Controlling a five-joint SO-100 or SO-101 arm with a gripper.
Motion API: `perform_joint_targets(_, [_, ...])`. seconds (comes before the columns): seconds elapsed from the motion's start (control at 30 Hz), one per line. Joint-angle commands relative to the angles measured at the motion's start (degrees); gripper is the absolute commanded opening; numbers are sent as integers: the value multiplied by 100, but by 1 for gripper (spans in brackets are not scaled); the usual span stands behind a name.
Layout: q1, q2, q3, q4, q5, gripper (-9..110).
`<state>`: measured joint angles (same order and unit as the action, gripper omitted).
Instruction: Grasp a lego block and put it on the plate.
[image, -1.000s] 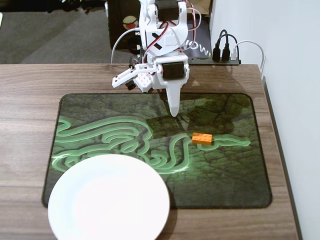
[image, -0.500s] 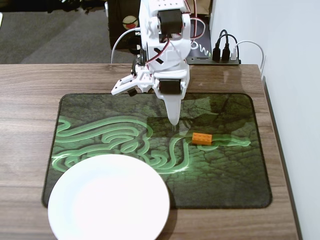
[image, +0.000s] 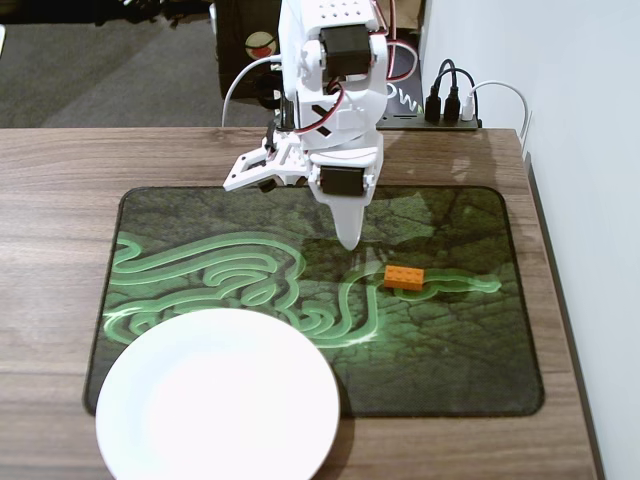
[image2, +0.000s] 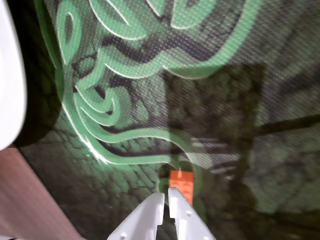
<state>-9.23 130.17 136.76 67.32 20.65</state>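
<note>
Orange against the dark green patterned mat (image: 440, 340), the lego block (image: 404, 277) lies flat, right of centre in the fixed view. White fingers of the hand (image: 347, 240) point down above the mat, up and to the left of the block and clear of it. In the wrist view the two fingertips (image2: 152, 209) sit pressed almost together with only a sliver of gap, holding nothing, the block (image2: 181, 184) just beyond them. Near the front edge of the wooden tabletop (image: 60, 160), the plate (image: 217, 395) overlaps the mat's corner.
</note>
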Motion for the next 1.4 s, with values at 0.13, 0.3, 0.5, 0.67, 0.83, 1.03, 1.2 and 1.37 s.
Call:
perform_joint_targets(0.13, [-501,-439,-422,378,70,1])
perform_joint_targets(0.3, [-826,-1002,-448,202,114,1])
perform_joint_targets(0.5, [-791,-1081,-633,158,-167,1])
perform_joint_targets(0.67, [-826,-1178,-747,167,-255,1])
perform_joint_targets(0.83, [-835,-1415,-800,-9,-246,1])
perform_joint_targets(1.03, [-1028,-1547,-800,-97,-79,12])
perform_joint_targets(1.2, [-1178,-1564,-756,-88,158,29])
perform_joint_targets(1.37, [-1178,-1608,-756,-53,334,43])
